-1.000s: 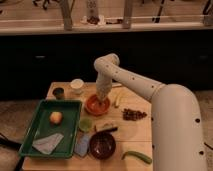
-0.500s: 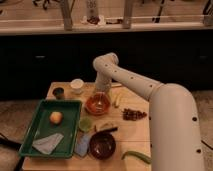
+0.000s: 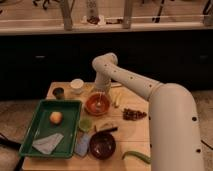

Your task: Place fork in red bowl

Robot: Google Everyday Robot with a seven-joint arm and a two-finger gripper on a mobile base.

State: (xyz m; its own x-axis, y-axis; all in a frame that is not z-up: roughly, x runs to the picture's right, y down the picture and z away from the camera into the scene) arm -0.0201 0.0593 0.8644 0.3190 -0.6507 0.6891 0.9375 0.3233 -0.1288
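Observation:
The red bowl [image 3: 97, 104] is round, shallow and orange-red, and stands in the middle of the wooden table [image 3: 140, 131]. A slim pale streak lies inside it and looks like the fork [image 3: 100, 102]. My gripper [image 3: 100, 92] hangs just above the bowl's far rim, pointing down. The white arm comes in from the right, over the table. The gripper hides the bowl's far edge.
A green tray [image 3: 35, 131] at the left holds an orange fruit [image 3: 56, 117] and a pale cloth [image 3: 47, 144]. A maroon bowl [image 3: 102, 145], lime-green cup [image 3: 85, 124], white cup [image 3: 76, 85], dark cup [image 3: 59, 92], pale yellow piece [image 3: 117, 100] and green pod [image 3: 136, 156] stand around.
My gripper has stayed just above the red bowl. The inside of the bowl now shows, with a pale streak lying in it.

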